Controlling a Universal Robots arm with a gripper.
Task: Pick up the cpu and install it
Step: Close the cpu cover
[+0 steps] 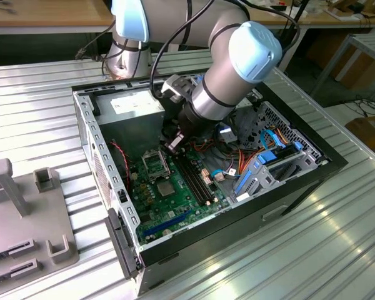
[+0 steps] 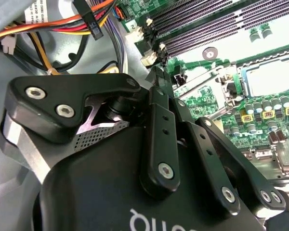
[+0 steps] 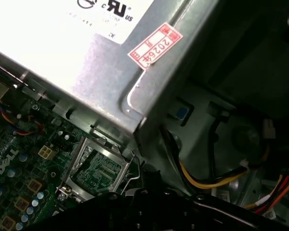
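**Hand over the board beside the socket; cpu in the socket**

The hand (image 1: 174, 144) is down inside the open case (image 1: 87, 144), above the motherboard (image 1: 175, 206). In the exterior view it sits just to the right of the socket (image 1: 155, 164), at the far end of the memory slots (image 1: 195, 178). It is shut and holding nothing, and no contact with the board can be confirmed.

The socket's open frame looks green and patterned inside in the first wrist view (image 3: 98, 168), and the cpu looks pale in the second wrist view (image 2: 272, 77). The cpu lies in the socket.

Count:
- one arm (image 1: 231, 69)
- one case, lying open on the ribbed metal counter (image 1: 44, 106)
- one motherboard
- one socket
- one grey cpu, in the socket, just in front of its open metal frame
- one power supply (image 1: 130, 103), at the back of the case
- one grey fixture (image 1: 25, 212) on the counter, well apart from the case at the exterior view's left
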